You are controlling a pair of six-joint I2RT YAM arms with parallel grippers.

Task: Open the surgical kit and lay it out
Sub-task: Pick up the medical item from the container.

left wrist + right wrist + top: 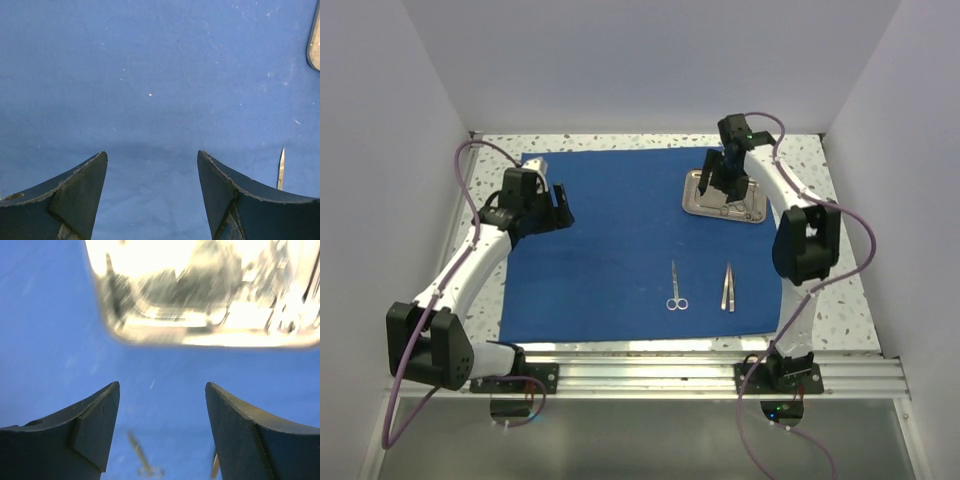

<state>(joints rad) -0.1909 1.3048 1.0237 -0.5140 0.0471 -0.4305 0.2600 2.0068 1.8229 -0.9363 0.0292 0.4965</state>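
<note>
White walls enclose a speckled table. One cloth lies flat on it, bearing one tray at the far right, one scissors and one tweezers. Only the top view shows both tools whole. The left gripper hangs over the cloth and the right gripper at the tray, both spread wide and empty.

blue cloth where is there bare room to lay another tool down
Widest bare patch: mid blue cloth, between the left claw and the tray, down to the scissors. Also free: the near left corner, left of the scissors. Crowded: far right around the tray, where the right claw hangs, and the near strip holding scissors and tweezers.
</note>
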